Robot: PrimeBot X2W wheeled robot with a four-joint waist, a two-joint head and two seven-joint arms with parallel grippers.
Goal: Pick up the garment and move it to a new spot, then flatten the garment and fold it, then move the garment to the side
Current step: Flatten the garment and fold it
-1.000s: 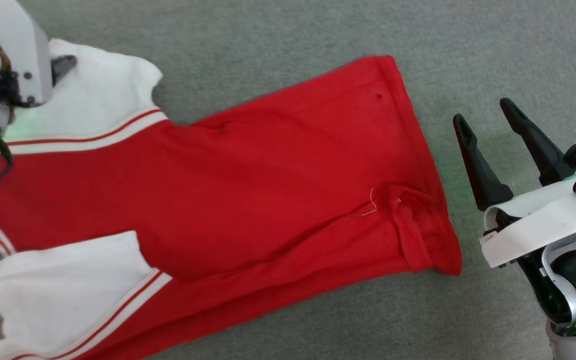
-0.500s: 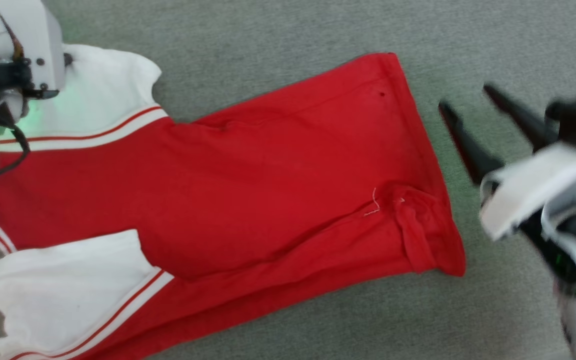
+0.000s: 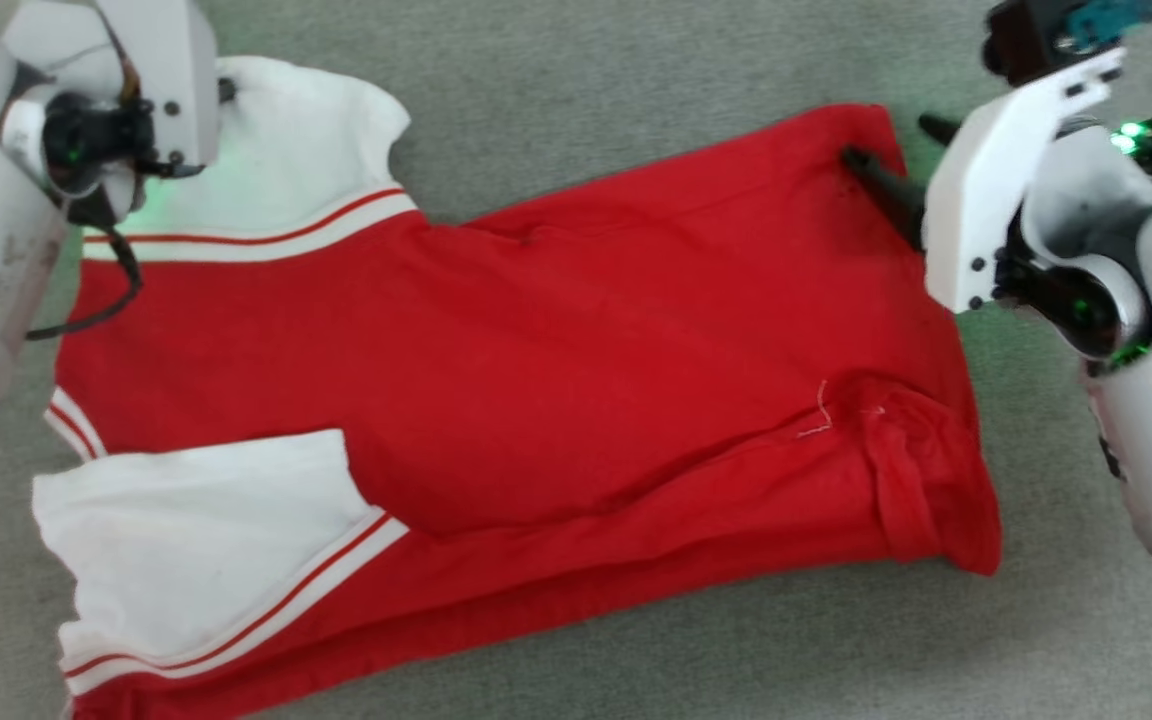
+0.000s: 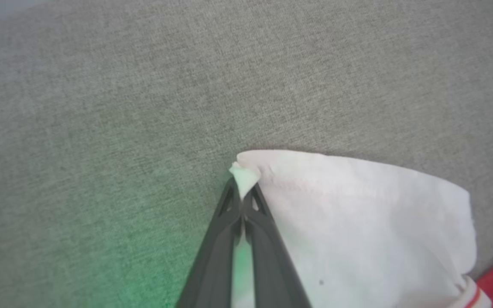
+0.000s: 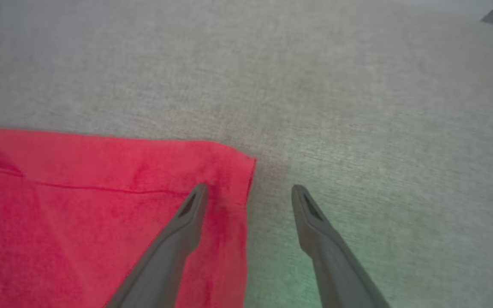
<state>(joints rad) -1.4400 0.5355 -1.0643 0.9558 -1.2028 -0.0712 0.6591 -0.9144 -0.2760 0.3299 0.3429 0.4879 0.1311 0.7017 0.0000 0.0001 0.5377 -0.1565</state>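
Pinching one garment, left hand.

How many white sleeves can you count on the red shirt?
2. One sleeve lies at the head view's upper left, its corner pinched by the left gripper; the other sleeve lies at the lower left. None appears hidden.

The head view looks steeply down on nearly the whole garment spread over the grey surface. The left wrist view looks closely along the left claw at the white sleeve corner in the head view's upper left. The right wrist view looks along the right claw at the red hem corner, upper right.
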